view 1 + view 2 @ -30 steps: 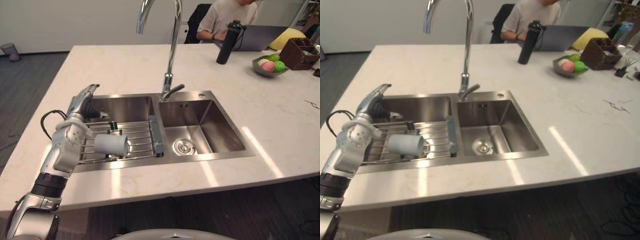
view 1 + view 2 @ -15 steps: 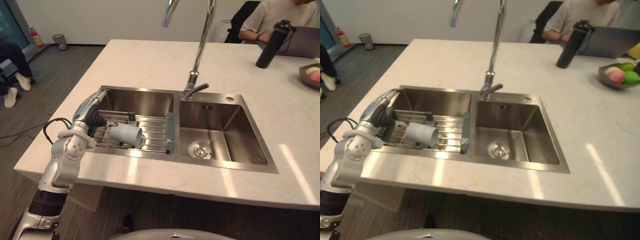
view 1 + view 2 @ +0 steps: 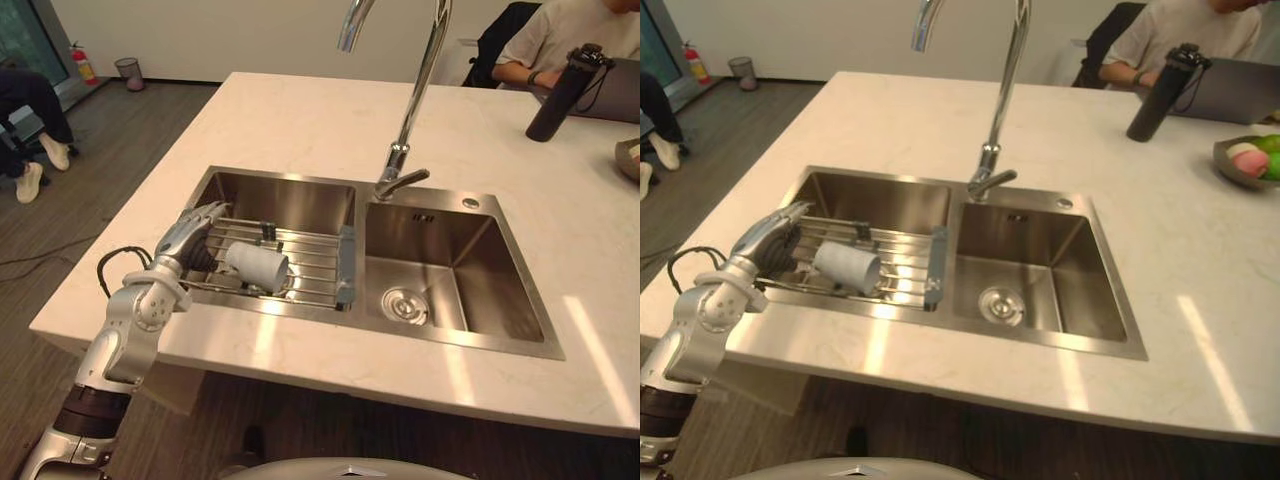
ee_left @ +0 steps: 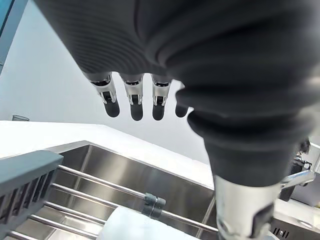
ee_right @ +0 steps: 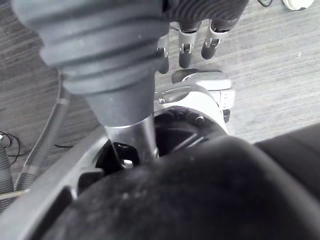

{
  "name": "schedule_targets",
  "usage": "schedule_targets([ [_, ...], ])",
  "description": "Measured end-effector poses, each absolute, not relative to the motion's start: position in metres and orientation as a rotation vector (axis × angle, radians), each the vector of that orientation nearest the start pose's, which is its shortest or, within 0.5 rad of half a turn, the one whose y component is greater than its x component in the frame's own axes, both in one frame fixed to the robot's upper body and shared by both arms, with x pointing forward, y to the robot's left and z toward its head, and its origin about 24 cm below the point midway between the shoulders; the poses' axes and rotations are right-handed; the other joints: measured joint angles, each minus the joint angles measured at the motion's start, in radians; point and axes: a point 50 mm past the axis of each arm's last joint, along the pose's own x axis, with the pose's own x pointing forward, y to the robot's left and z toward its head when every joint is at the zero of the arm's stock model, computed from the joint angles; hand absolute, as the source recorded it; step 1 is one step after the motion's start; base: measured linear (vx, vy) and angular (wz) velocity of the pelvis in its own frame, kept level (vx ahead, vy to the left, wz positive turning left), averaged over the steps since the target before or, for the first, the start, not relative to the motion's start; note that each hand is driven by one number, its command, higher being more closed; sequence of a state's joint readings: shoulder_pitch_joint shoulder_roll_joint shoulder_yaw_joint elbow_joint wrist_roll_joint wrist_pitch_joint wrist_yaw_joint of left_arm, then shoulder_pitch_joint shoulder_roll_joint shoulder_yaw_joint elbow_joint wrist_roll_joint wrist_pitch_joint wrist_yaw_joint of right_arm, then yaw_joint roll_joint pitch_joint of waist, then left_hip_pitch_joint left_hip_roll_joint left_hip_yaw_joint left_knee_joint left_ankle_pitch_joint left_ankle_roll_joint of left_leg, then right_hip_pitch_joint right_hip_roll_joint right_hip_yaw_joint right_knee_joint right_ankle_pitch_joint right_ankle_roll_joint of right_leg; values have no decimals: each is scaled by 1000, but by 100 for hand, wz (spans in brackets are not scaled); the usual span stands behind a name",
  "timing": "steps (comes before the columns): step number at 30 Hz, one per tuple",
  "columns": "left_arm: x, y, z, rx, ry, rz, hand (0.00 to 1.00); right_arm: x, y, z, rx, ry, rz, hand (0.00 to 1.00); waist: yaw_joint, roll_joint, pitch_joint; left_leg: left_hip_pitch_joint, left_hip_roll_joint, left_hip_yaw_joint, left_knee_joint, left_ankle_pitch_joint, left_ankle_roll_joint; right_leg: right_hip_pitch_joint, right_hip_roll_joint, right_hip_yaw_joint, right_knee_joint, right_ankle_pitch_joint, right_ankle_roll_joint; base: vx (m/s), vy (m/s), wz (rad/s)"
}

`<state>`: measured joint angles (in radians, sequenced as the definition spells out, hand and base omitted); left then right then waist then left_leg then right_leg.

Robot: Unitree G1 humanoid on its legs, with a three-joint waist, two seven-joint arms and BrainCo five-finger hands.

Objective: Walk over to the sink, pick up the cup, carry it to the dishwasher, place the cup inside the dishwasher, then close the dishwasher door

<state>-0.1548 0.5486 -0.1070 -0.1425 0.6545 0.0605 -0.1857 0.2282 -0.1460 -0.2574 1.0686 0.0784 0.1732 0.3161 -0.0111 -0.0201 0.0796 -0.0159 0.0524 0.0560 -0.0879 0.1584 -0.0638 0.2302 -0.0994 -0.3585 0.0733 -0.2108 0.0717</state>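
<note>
White cup [image 3: 256,266] lying on rack [image 3: 315,262], left robot hand [image 3: 190,239] just beside

One cup [image 3: 256,266] is counted, on one wire rack [image 3: 312,262]. One sink [image 3: 505,290] with two basins and one tap [image 3: 417,95] are seen. On the table [image 3: 280,120], one dark bottle [image 3: 561,94], one laptop [image 3: 1238,90] and one bowl [image 3: 1236,168] are found. Two robot hands are counted: the left robot hand [image 3: 190,240] and the right robot hand [image 5: 186,50]. Two people are seen in part: a seated person [image 3: 565,35] and a second person [image 3: 30,100].
</note>
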Motion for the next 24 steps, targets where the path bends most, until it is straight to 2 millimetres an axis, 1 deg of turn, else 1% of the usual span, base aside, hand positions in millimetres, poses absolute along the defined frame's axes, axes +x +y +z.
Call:
schedule_targets([
  [5,276,195,111,1250,-155,-218,0,15,-220,-169,328,1369,-159,0,-1,-5,3,3,0,12,0,-5,-3,0,0,13,-2,0,0,16,-37,-8],
  [7,277,199,104,1272,-122,-225,0,15,-220,-168,344,1363,-176,0,-2,-6,4,9,2,25,0,-8,-5,2,-1,20,-3,0,0,14,-41,-11],
  [9,278,206,96,1302,-77,-228,0,15,-219,-169,351,1359,-181,0,-10,-7,5,16,4,28,0,-12,-7,7,0,25,-6,0,0,5,-42,-9],
  [11,279,210,91,1311,-50,-225,0,15,-219,-169,354,1356,-184,0,-16,-7,7,20,5,32,0,-14,-7,10,0,28,-10,0,0,-4,-44,-5],
  [15,280,213,88,1310,-41,-208,0,15,-219,-169,355,1355,-186,0,-16,-7,7,24,6,40,0,-19,-8,10,0,36,-11,0,0,-6,-32,-7],
  [17,280,220,79,1327,3,-195,0,15,-219,-169,356,1355,-186,0,-16,-8,8,30,7,50,-1,-25,-10,12,-1,47,-13,0,-1,3,-27,-13],
  [19,280,223,75,1333,28,-195,0,16,-219,-169,355,1348,-186,0,-20,-8,9,30,6,50,-1,-26,-10,12,-1,47,-14,0,-1,1,-30,-4],
  [22,280,224,67,1348,59,-213,0,16,-219,-169,362,1340,-194,0,-21,-8,11,30,6,51,-1,-27,-11,12,-2,48,-16,0,-1,0,-12,-1],
  [24,280,224,66,1348,57,-209,0,17,-219,-169,369,1335,-201,0,-22,-9,15,30,6,51,-1,-28,-11,13,-1,48,-16,0,-1,-1,-15,0],
])
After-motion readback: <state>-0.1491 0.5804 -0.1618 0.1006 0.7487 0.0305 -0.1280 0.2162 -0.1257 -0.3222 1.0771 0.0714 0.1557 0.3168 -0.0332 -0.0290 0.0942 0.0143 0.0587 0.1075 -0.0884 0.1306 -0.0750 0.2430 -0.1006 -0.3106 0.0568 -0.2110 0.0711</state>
